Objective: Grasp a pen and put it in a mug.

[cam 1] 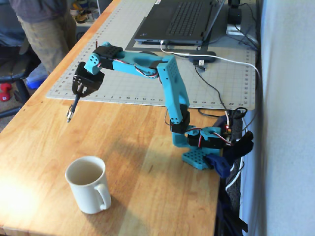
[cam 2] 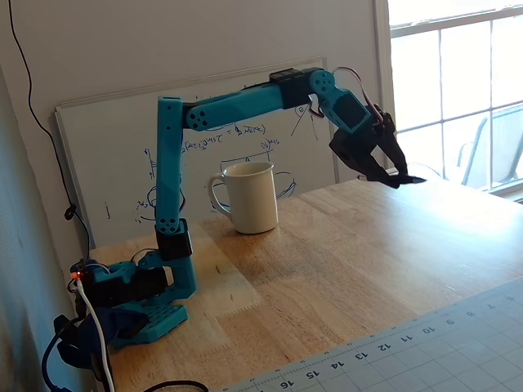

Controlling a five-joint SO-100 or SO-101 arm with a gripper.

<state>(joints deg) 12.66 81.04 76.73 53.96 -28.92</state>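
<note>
Above the wooden bench, the pen is clamped between the fingers of the tool, its tip slanting downward clear of the surface. The mug stands upright on the bench, well apart from the tool, seen in both fixed views.

Gripper raised well above the wooden table, clamped on the pen — mug upright behind, before a whiteboard.
</note>
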